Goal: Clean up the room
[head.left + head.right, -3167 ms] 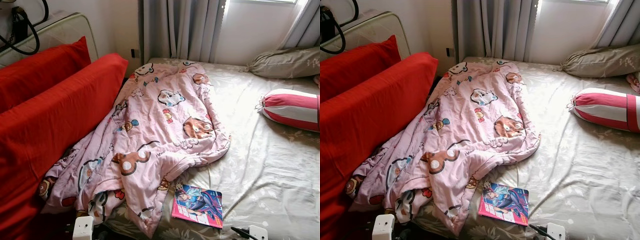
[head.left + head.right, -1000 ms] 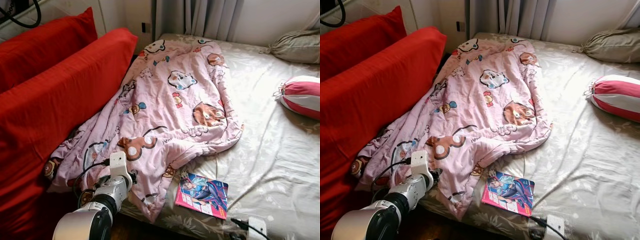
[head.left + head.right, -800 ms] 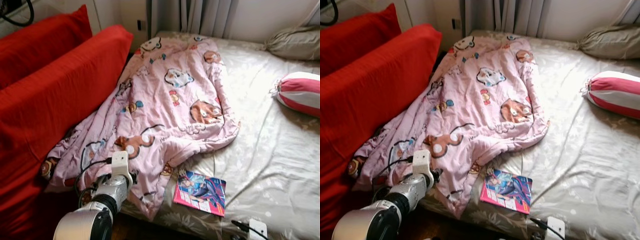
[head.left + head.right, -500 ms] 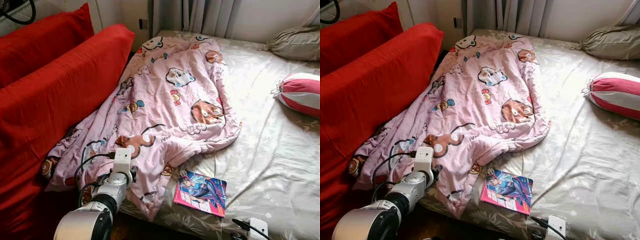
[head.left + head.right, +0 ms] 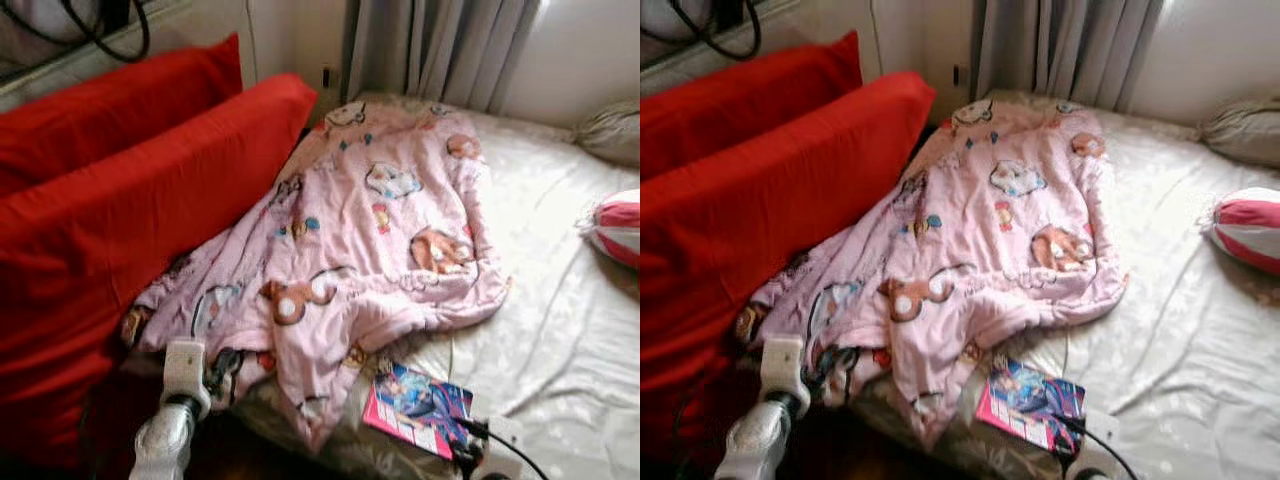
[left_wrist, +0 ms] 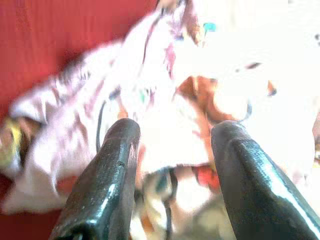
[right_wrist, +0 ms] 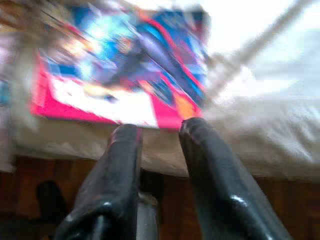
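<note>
At bed's edge: left gripper (image 6: 170, 165) spread before hanging pink blanket (image 5: 380, 240), right gripper (image 7: 157, 150) parted short of book (image 7: 120, 75); likely snagged folds, nudged book.

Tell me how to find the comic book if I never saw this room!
Look at the big bed with the beige flowery sheet. A pink cartoon blanket lies rumpled on its side by the red cushions. Beside that blanket's lowest corner, at the bed's near edge, lies the book: flat, glossy, pink and blue.
</note>
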Available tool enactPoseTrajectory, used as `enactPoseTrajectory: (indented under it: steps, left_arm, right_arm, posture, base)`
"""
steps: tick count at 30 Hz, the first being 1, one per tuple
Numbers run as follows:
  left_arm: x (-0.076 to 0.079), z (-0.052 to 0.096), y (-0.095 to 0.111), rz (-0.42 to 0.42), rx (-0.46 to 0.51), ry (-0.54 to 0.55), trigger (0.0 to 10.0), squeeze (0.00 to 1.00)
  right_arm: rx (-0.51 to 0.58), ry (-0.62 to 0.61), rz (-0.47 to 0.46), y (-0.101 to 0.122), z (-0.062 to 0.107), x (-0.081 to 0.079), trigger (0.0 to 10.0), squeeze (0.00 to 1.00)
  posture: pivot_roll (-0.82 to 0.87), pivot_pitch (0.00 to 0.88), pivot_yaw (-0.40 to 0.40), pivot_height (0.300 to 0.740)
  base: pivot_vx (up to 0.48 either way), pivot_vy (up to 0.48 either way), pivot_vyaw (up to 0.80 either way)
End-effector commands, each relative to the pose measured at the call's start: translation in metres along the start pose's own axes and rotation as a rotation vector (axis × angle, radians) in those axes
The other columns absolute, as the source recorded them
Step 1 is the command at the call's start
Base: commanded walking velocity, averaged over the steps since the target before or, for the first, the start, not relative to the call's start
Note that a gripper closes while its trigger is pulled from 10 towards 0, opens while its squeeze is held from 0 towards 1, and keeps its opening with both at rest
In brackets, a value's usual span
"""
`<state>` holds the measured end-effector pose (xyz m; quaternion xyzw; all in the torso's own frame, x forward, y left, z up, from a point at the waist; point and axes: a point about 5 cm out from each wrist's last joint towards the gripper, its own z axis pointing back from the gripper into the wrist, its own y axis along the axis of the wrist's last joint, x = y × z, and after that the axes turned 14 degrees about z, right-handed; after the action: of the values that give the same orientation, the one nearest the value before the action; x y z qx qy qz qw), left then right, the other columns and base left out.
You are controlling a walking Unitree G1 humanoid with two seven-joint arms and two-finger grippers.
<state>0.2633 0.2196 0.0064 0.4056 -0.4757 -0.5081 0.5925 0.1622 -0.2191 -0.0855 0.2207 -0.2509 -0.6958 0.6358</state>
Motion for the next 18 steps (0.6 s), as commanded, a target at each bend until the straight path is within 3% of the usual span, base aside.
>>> enactPoseTrajectory:
  steps: [1,3,5,7,10,15,18]
  left_arm:
    - [-0.012,0.022,-0.030,0.036,-0.118,0.053,10.0,0.00]
    - [-0.023,0.040,-0.051,0.077,-0.212,0.112,10.0,0.00]
    - [-0.026,0.047,-0.060,0.102,-0.260,0.134,10.0,0.00]
    - [-0.032,0.070,-0.085,0.091,-0.428,0.176,10.0,0.00]
    - [-0.038,0.094,-0.106,0.092,-0.562,0.233,10.0,0.00]
    - [-0.046,0.113,-0.117,0.065,-0.660,0.270,10.0,0.00]
    - [-0.046,0.108,-0.113,0.105,-0.607,0.283,10.0,0.00]
  right_arm:
    - [-0.052,-0.023,-0.031,-0.017,0.005,0.005,10.0,0.00]
    - [-0.056,-0.019,-0.033,-0.019,0.006,0.004,10.0,0.00]
    - [-0.058,-0.017,-0.032,-0.019,0.006,0.004,10.0,0.00]
    - [-0.061,-0.017,-0.035,-0.021,0.006,0.003,10.0,0.00]
    - [-0.058,-0.015,-0.042,-0.022,0.006,0.001,10.0,0.00]
    - [-0.058,-0.010,-0.038,-0.022,0.006,-0.001,10.0,0.00]
    - [-0.050,-0.003,-0.037,-0.020,0.005,-0.003,10.0,0.00]
  posture:
    - [0.02,0.022,-0.050,0.740]
    - [0.03,0.007,-0.054,0.740]
    - [0.03,0.005,-0.054,0.740]
    - [0.04,0.000,-0.049,0.740]
    - [0.04,0.000,-0.039,0.740]
    - [0.04,0.004,-0.035,0.740]
    - [0.04,0.012,-0.033,0.740]
  base:
    - [0.000,0.000,0.00]
    - [0.000,0.000,0.00]
    - [0.000,0.000,0.00]
    - [0.000,0.000,0.00]
    - [0.000,0.000,0.00]
    - [0.000,0.000,0.00]
    - [0.000,0.000,0.00]
